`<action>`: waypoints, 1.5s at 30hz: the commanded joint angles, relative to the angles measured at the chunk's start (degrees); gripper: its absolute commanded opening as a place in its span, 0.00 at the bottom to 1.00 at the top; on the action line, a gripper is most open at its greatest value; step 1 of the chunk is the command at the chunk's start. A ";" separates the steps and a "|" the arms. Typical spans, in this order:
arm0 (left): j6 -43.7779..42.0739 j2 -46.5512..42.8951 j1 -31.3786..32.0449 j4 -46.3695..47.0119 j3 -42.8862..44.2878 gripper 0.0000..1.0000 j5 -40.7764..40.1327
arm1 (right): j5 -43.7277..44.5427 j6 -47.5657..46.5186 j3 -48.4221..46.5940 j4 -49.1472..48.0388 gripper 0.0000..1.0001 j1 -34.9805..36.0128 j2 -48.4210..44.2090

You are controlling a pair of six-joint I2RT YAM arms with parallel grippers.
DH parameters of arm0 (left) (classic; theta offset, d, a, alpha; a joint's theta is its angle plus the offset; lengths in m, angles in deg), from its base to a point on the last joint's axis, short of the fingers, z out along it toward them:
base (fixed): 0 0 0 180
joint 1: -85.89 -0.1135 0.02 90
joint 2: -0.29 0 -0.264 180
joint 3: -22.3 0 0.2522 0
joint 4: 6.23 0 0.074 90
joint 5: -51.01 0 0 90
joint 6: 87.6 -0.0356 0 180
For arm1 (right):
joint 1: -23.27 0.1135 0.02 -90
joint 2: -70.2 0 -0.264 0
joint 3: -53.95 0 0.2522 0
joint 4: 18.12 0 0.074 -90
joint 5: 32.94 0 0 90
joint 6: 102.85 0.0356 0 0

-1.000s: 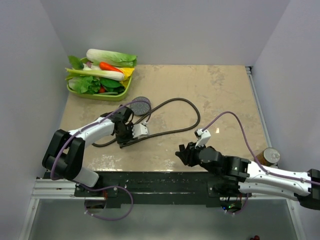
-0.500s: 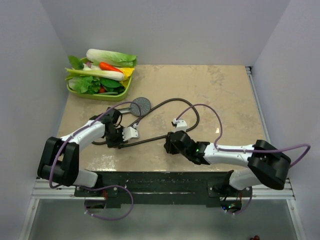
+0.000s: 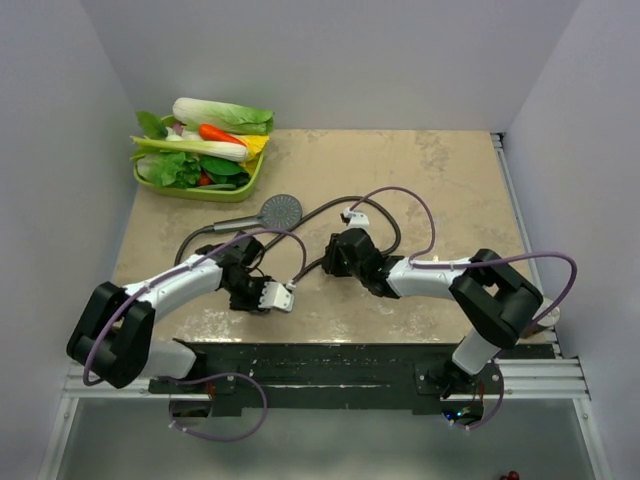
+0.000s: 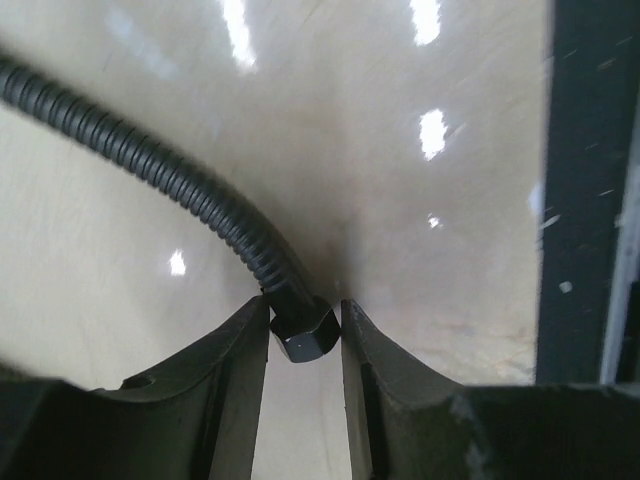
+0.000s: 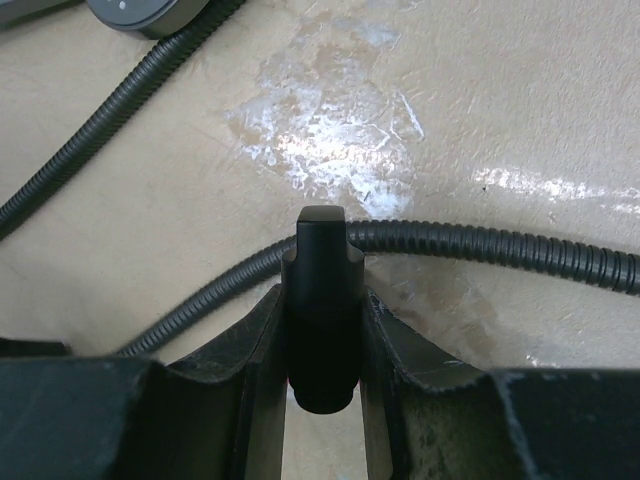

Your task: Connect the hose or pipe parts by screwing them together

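Gripping black hex nut of ribbed dark hose: L claw. R claw clamps smooth dark stub. Wrist cams only; top cam hides both.

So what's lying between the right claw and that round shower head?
A run of the dark ribbed hose crosses the tabletop between the right gripper and the shower head, shown clearest in the right wrist view.

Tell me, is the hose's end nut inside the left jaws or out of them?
In. The left wrist view shows the end nut pinched between the two jaws, touching each.
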 commanded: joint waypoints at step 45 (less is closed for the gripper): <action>-27.87 -0.30 28.66 -5.18 1.94 0.64 -4.91 | -17.08 -0.83 -12.31 -12.23 0.00 -6.50 14.37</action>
